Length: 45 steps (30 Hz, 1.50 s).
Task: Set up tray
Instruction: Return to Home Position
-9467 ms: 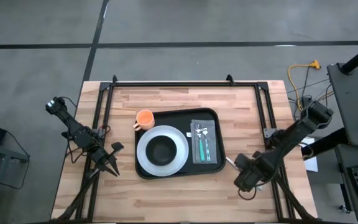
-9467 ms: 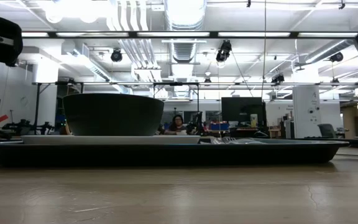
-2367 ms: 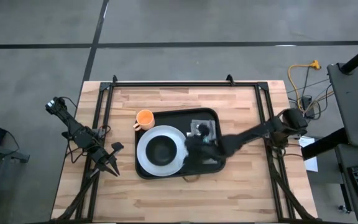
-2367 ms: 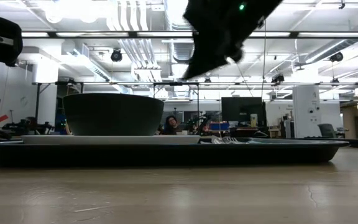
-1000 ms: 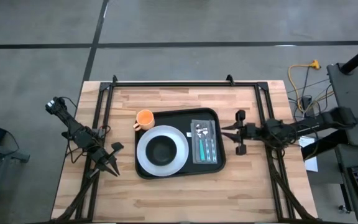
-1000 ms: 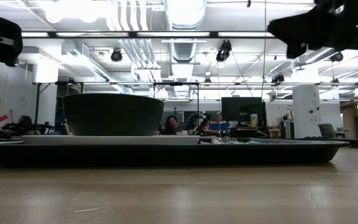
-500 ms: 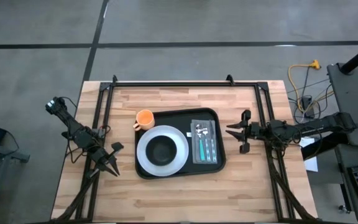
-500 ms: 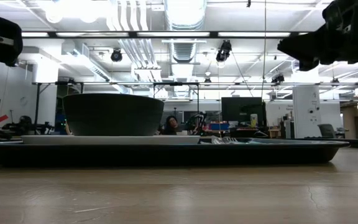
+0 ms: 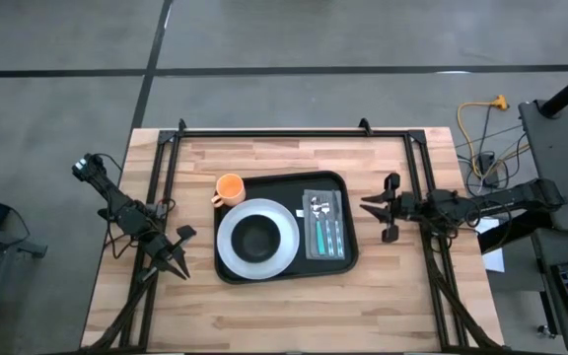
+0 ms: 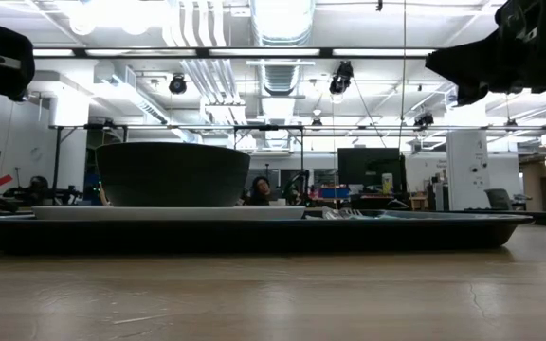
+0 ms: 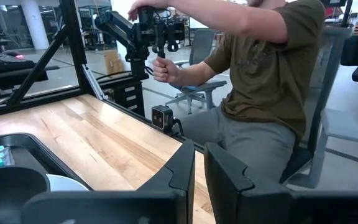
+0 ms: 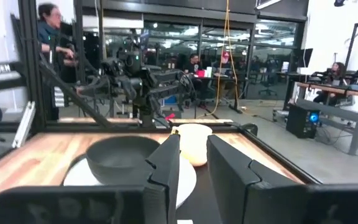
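Note:
The black tray (image 9: 284,179) lies in the middle of the wooden table. On it rest a white plate (image 9: 286,240) bearing a dark bowl (image 9: 255,238) and a grey napkin (image 9: 335,202) with teal-handled cutlery (image 9: 323,235). An orange cup (image 9: 229,187) stands at the tray's far left corner; on the rim or beside it, I cannot tell. My right gripper (image 9: 367,207) hovers level just right of the tray, pointing at it, open with nothing between its fingers (image 12: 235,168). My left gripper (image 9: 182,268) waits shut by the table's left side.
Black metal frame rails (image 9: 274,132) run along the table's far edge and down both sides. A person (image 11: 260,68) sits on a chair beyond the table edge, hands on a control arm. Bare wood (image 9: 294,311) lies between the tray and the near edge.
My right gripper has risen from near the tray's near right corner and moved farther up the table, turning level and pointing at the tray. Nothing on the tray has moved.

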Each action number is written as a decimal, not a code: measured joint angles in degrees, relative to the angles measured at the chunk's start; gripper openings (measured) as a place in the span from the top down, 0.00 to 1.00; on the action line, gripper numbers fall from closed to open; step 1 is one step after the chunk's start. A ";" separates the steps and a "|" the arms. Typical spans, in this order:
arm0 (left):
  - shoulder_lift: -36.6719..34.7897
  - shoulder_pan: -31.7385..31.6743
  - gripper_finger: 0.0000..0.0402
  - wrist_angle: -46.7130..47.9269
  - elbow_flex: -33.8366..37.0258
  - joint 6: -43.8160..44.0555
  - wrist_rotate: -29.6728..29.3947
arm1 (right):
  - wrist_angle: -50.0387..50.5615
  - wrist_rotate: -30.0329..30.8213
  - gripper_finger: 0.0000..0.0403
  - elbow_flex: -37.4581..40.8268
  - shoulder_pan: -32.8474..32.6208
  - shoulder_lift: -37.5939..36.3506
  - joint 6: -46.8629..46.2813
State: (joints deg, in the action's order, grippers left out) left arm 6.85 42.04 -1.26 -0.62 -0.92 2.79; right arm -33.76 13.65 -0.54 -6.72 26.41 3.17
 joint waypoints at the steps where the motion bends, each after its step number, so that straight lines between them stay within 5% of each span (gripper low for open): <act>1: 0.00 -0.02 0.95 0.00 0.00 0.01 0.01 | -0.06 0.00 0.82 0.00 0.00 -0.19 -0.45; 19: 0.00 0.01 0.95 0.00 0.00 0.00 0.02 | -3.45 0.04 0.82 -0.09 0.02 0.33 -7.73; 45: -0.01 0.00 0.95 -0.01 -0.01 0.00 0.00 | 0.98 -0.13 0.81 -0.07 0.02 0.42 -5.76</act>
State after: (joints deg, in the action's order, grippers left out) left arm 6.84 42.03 -1.27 -0.64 -0.92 2.79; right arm -32.77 13.52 -0.60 -6.70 26.83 -2.59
